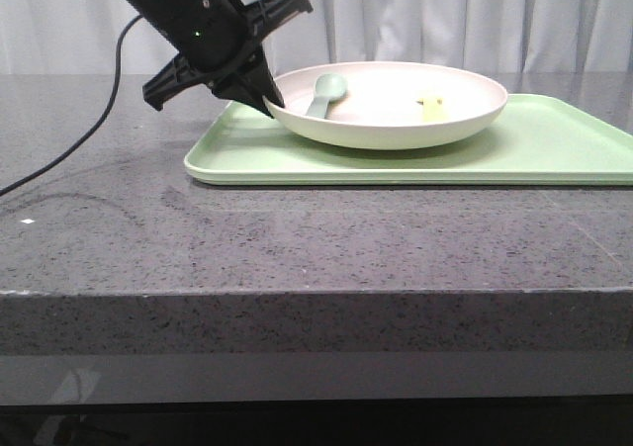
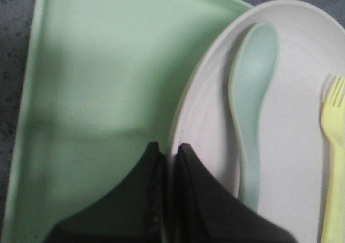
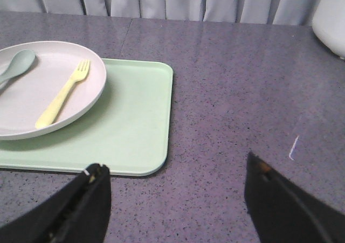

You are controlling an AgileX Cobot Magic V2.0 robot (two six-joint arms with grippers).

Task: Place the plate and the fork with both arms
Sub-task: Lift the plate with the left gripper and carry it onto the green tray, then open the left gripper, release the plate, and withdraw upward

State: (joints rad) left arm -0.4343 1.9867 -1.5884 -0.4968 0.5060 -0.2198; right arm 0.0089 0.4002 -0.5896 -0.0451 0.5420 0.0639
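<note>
Grey speckled stone countertop (image 1: 297,248) all the way across, pale curtains (image 1: 445,16) hanging behind it, so pretty plain setup. Over on the left, my left gripper (image 1: 272,102) is tilted down at the near-left edge of the big round pale pinkish-cream plastic plate (image 1: 396,120), and from the wrist cam my fingertips (image 2: 186,151) are pinched onto the raised rim, one pad outside and one inside, nearly touching each other. The plate is held just above the flat rectangular light-green tray (image 1: 554,154), toward its left end. Inside the plate on the left there's a grey-green plastic spoon (image 2: 250,108) with its bowl propped up against the rim. Just to the right of that, well apart from the spoon, lies the small pale yellow plastic fork (image 3: 63,94), flat on the plate floor with the tines pointing toward the curtains. Further right the tray is bare green, then countertop. My right gripper (image 3: 178,186) hovers over the stone past the tray's right end with its fingers spread wide, holding nothing.
</note>
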